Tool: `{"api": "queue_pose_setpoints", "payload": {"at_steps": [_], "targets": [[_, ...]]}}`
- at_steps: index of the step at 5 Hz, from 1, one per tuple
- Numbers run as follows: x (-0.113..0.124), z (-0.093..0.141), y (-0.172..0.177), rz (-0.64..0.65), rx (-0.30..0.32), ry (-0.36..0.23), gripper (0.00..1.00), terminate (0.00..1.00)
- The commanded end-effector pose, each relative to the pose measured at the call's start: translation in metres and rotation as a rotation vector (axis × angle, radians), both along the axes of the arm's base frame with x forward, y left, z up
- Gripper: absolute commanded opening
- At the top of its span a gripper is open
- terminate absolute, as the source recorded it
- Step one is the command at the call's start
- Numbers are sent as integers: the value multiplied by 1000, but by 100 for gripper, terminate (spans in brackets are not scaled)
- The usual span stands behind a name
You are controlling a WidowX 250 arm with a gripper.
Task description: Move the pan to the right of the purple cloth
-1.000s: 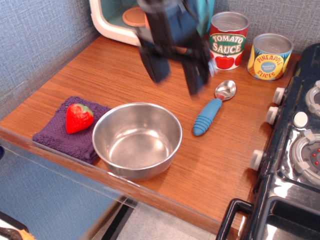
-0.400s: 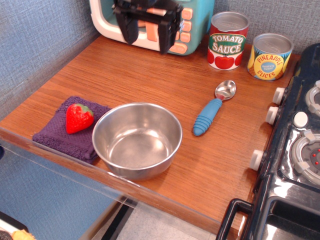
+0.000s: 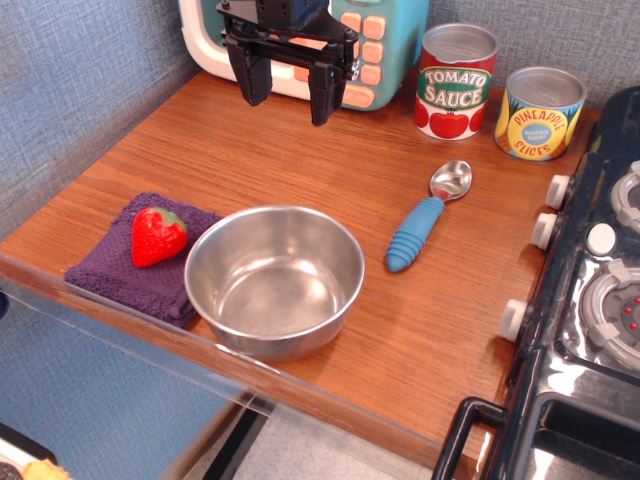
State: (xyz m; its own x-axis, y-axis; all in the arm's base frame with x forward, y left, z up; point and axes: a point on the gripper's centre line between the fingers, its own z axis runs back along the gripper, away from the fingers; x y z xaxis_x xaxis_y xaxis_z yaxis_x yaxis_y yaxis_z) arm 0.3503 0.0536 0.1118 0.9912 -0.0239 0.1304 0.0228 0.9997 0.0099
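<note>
The pan (image 3: 274,279) is a round shiny steel bowl that sits near the front edge of the wooden counter, empty. Its left rim touches or overlaps the right edge of the purple cloth (image 3: 118,268), a folded dark-purple towel at the front left. A red strawberry (image 3: 158,235) lies on the cloth. My gripper (image 3: 289,93) is black, open and empty. It hangs at the back of the counter in front of the toy microwave, well away from the pan.
A teal and white toy microwave (image 3: 370,45) stands at the back. A tomato sauce can (image 3: 456,80) and a pineapple slices can (image 3: 539,112) stand at the back right. A blue-handled spoon (image 3: 427,218) lies right of the pan. A black stove (image 3: 590,300) fills the right side.
My gripper has moved from above the middle of the counter to the back left, then dropped a little lower. The pan, the cloth and the strawberry have not moved.
</note>
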Motion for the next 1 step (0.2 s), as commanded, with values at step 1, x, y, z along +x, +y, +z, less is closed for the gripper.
{"api": "queue_pose_setpoints", "payload": {"at_steps": [1], "targets": [[-2, 12, 10, -23, -3, -6, 100, 100]]}}
